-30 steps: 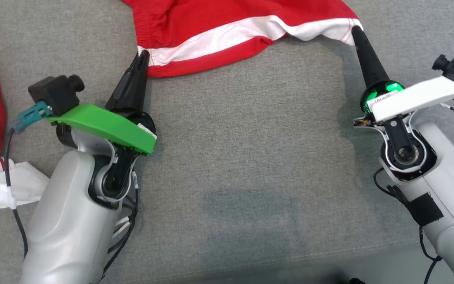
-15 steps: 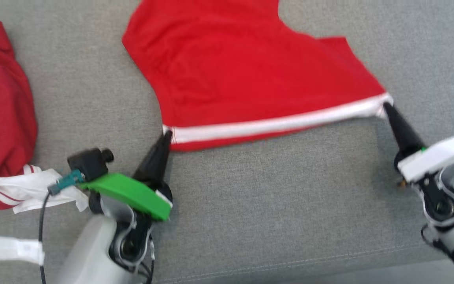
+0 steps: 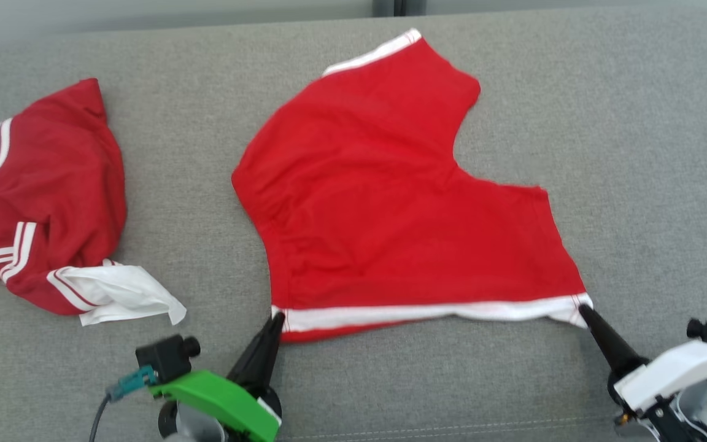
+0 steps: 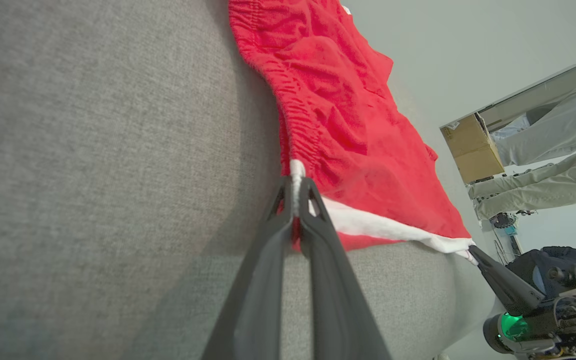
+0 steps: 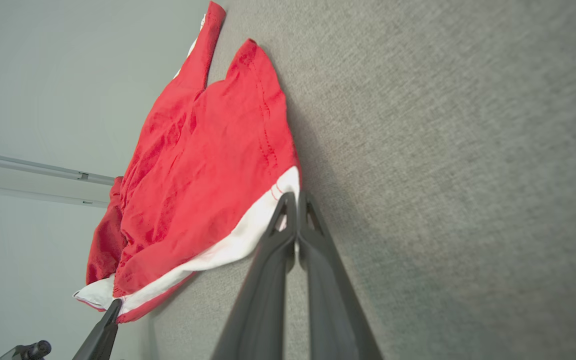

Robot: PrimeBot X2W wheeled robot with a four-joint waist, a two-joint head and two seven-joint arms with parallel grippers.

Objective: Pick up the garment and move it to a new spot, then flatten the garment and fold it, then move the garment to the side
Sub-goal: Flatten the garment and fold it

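The garment is a pair of red shorts with a white stripe, spread nearly flat on the grey couch surface. My left gripper is shut on its near left corner, at the waistband end of the stripe. My right gripper is shut on the near right corner. In the left wrist view the fingers pinch the white band of the garment at the gripper. The right wrist view has the gripper clamped on the white corner of the garment.
A second red and white garment lies crumpled at the left of the couch. The couch's back edge runs along the top. In the left wrist view a person's legs and a cardboard box stand beyond the couch.
The head camera has tilted up, so more of the couch shows. Both grippers have kept their hold on the corners and the garment has been drawn out flatter toward the couch's front.
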